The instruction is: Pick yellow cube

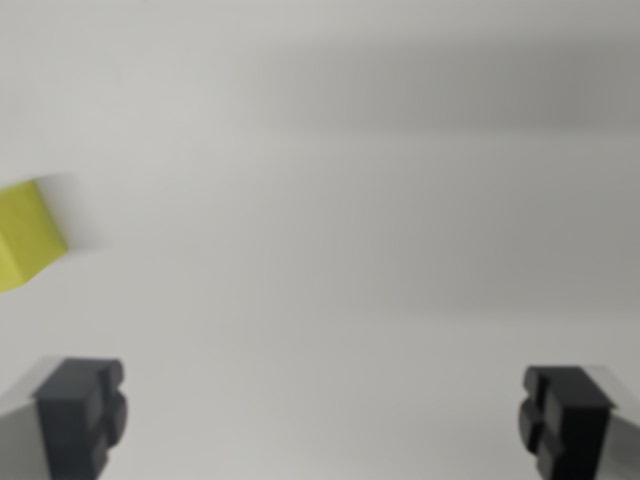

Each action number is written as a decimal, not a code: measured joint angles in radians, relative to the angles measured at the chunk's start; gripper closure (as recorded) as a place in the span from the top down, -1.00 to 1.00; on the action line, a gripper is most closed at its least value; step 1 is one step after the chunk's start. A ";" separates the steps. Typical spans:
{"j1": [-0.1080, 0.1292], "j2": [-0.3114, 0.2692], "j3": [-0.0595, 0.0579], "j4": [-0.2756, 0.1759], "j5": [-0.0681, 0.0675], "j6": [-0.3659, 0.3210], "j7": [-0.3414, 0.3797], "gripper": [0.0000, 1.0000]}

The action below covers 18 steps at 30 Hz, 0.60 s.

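Wrist view, blurred – yellow cube [28, 232] cut off by the wrist view's left edge, on a bare white surface [340, 250], gripper [325, 415] spread wide with nothing between its dark fingers [80, 412], cube well apart from them – open room across the middle and right.

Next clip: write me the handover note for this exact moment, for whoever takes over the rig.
Gripper: open wide and empty, with one finger at each lower corner of the wrist view.
Cube: yellow, on the white surface at the wrist view's left edge, partly cut off. It lies well outside the gap between the fingers and beyond their tips.
Done: nothing grasped yet. The picture is blurred.
Left: bring the gripper over the cube, likely by shifting toward the wrist view's left, lower it around the cube, close and lift.
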<state>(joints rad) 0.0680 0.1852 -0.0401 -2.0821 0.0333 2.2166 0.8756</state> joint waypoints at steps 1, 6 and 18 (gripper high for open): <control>0.003 0.001 0.000 -0.002 0.000 0.004 0.001 1.00; 0.018 0.007 0.000 -0.013 0.000 0.022 0.004 1.00; 0.055 0.024 0.000 -0.035 0.002 0.066 0.012 1.00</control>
<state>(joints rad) 0.1226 0.2097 -0.0401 -2.1168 0.0348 2.2828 0.8875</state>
